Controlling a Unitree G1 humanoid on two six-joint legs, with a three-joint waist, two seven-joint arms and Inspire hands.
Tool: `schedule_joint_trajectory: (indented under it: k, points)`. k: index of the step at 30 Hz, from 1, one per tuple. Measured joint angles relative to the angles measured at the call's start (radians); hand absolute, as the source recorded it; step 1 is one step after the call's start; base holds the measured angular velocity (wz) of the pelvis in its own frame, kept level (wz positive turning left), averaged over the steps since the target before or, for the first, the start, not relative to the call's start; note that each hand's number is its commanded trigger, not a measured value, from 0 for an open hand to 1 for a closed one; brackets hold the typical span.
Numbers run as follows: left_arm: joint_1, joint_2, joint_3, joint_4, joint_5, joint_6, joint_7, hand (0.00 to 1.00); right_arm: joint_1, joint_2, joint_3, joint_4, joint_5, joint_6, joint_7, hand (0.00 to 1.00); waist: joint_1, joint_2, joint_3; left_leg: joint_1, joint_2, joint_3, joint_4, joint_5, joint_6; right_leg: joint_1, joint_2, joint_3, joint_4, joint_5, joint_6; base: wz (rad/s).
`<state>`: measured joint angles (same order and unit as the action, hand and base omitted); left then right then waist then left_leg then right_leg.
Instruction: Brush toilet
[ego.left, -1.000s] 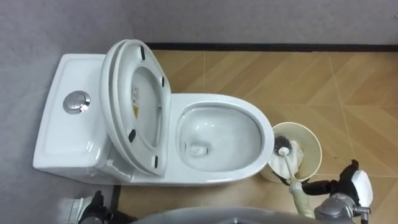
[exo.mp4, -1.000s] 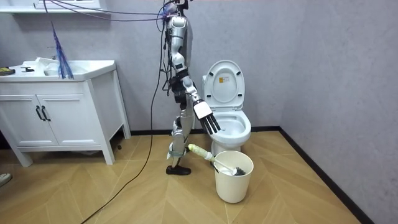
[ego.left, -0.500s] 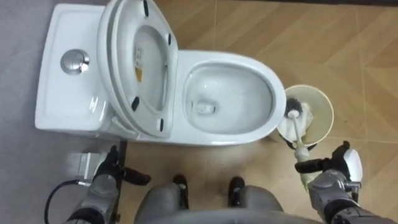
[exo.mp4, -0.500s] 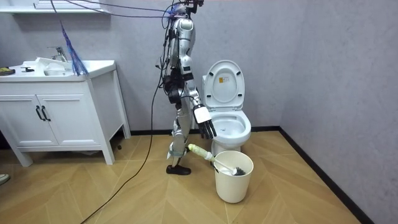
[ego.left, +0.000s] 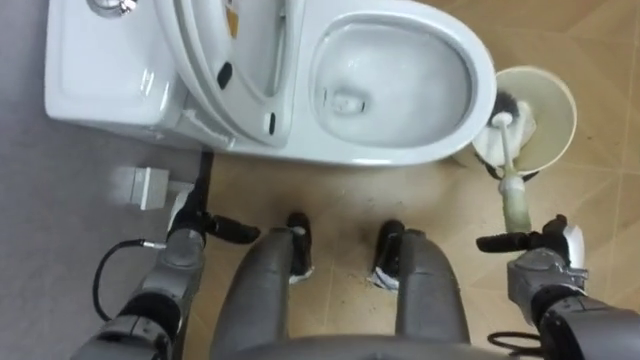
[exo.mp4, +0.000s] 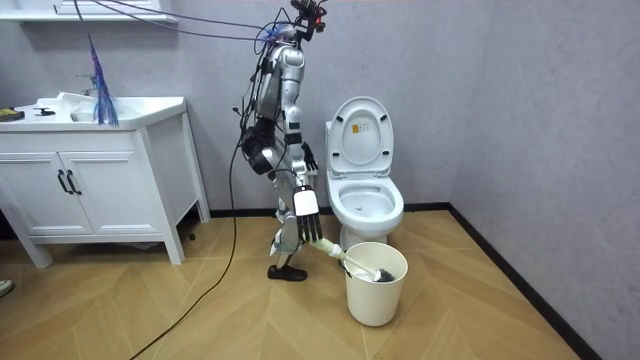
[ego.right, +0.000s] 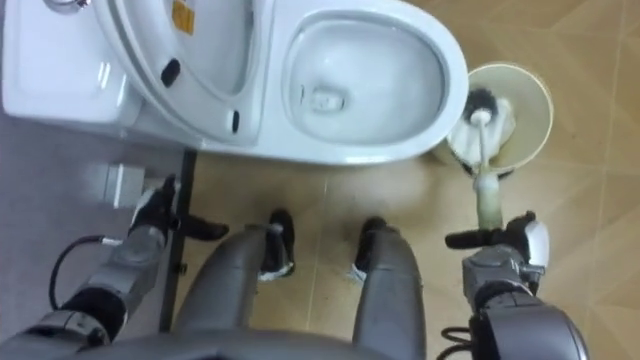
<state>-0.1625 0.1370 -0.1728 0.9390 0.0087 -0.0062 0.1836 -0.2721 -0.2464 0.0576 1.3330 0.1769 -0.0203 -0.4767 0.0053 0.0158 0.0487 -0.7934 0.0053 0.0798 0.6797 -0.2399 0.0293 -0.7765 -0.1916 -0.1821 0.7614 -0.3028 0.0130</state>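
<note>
A white toilet (ego.left: 400, 140) stands with lid and seat raised, its bowl (ego.left: 390, 70) open before me. To its right a cream bucket (ego.left: 555, 90) holds the toilet brush (ego.left: 513, 190), head down, pale handle leaning out toward me. My right hand (ego.left: 540, 262) hovers just below the handle's end, open, not touching it. My left hand (ego.left: 192, 232) hangs open at the lower left, near the toilet's base. In the room view I bend forward beside the toilet, right hand (exo.mp4: 307, 205) above the brush handle (exo.mp4: 322, 243) and bucket (exo.mp4: 375, 290).
A small white box (ego.left: 148, 187) is fixed to the wall by the toilet tank. A white vanity cabinet (exo.mp4: 100, 190) with a sink stands at the room view's left. Grey walls close in behind and right of the toilet. Open wooden floor lies around the bucket.
I have bent forward and my view has tipped down, bringing my legs into sight. My right hand has dropped closer to the brush handle. Toilet, bucket and brush stay put.
</note>
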Motion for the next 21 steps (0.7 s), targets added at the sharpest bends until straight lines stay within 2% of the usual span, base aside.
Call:
schedule_joint_trajectory:
  k: [4, 6, 8, 10, 14, 16, 21]
  points:
    - [-0.046, 0.003, -0.045, -0.011, -0.02, -0.001, 0.004, 0.0, -0.034, -0.046, 0.01, -0.002, 0.032, 0.0, 0.001, 0.0, 0.003, 0.006, -0.0005, -0.096, 0.003, -0.005, 0.09, -0.013, -0.002, -0.089, -0.017, -0.011, 0.094, -0.025, -0.018, 0.1]
    - [-0.045, 0.005, -0.064, -0.037, -0.021, 0.0, 0.004, 0.0, -0.047, -0.064, 0.033, -0.001, 0.043, 0.0, 0.001, 0.0, 0.009, 0.007, -0.0009, -0.124, 0.008, -0.005, 0.129, -0.024, -0.004, -0.117, -0.019, -0.008, 0.134, -0.037, -0.023, 0.0]
    - [-0.046, 0.009, -0.084, -0.077, -0.022, 0.001, 0.001, 0.0, -0.056, -0.082, 0.049, -0.007, 0.05, 0.001, 0.001, 0.0, 0.033, 0.008, -0.0009, -0.161, 0.02, -0.002, 0.182, -0.041, -0.007, -0.153, -0.019, -0.006, 0.183, -0.054, -0.035, -0.07]
    - [-0.044, 0.013, -0.087, -0.089, -0.032, 0.001, 0.0, 0.0, -0.065, -0.087, 0.061, -0.009, 0.05, 0.0, 0.001, 0.0, 0.036, 0.009, -0.0008, -0.185, 0.021, -0.003, 0.214, -0.049, -0.01, -0.18, -0.024, -0.002, 0.221, -0.067, -0.041, 0.03]
    - [-0.025, 0.041, -0.109, -0.145, -0.092, 0.001, -0.002, 0.0, -0.079, -0.099, 0.07, -0.021, 0.051, 0.0, 0.0, 0.0, 0.037, 0.013, -0.0007, -0.252, 0.016, -0.003, 0.284, -0.062, -0.015, -0.254, -0.044, 0.01, 0.314, -0.102, -0.054, 0.12]
    - [-0.022, 0.044, -0.112, -0.159, -0.109, 0.001, -0.003, 0.0, -0.079, -0.104, 0.083, -0.021, 0.054, 0.0, -0.002, 0.0, 0.037, 0.014, -0.0006, -0.275, 0.013, -0.004, 0.319, -0.073, -0.017, -0.277, -0.052, 0.014, 0.356, -0.119, -0.058, 0.11]
    - [-0.002, 0.047, -0.128, -0.203, -0.117, -0.001, -0.02, 0.0, -0.079, -0.11, 0.121, -0.047, 0.056, -0.006, -0.014, 0.0, 0.043, 0.021, -0.0011, -0.333, 0.024, -0.013, 0.413, -0.109, -0.028, -0.328, -0.055, 0.017, 0.446, -0.162, -0.072, 0.03]
